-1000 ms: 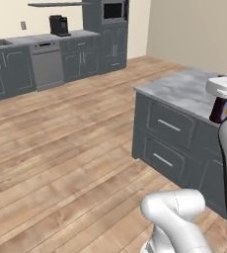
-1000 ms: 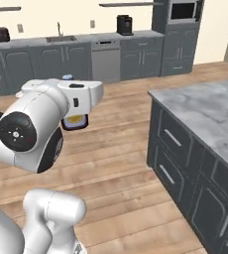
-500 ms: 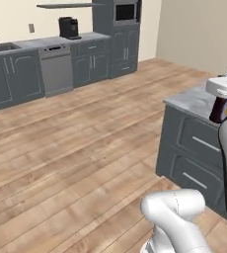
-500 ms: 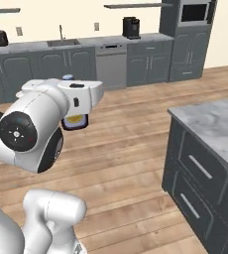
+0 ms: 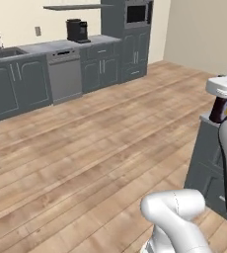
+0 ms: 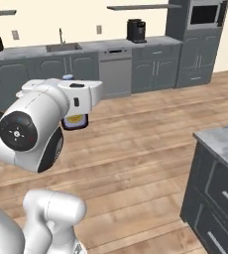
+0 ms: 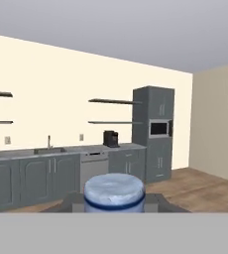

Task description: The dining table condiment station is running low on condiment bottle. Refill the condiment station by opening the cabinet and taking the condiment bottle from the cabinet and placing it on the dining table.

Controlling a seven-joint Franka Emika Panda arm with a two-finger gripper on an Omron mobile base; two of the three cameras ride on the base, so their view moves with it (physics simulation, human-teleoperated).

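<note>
**Bottle in gripper, carried over kitchen floor**

Condiment bottle (image 6: 75, 120) sits in the gripper (image 7: 115, 202), jaws clenched on it, held upright in the air over the wood floor (image 5: 86, 143). Hand view: pale blue cap (image 7: 114, 192) dead centre betw. the two finger tips. Left base view: dark body of bottle (image 5: 222, 109) peeks under the white hand at right edge. Dining table (image 6: 225, 144), marble top w/ dark grey base, stands near at right in the right base view, apart from bottle. Along far wall: grey base cabinets (image 6: 150, 72), dishwasher (image 6: 115, 73), sink faucet (image 6: 61, 35), coffee machine (image 6: 135, 30), built-in microwave (image 6: 204, 14), wall shelves (image 7: 108, 101).
</note>
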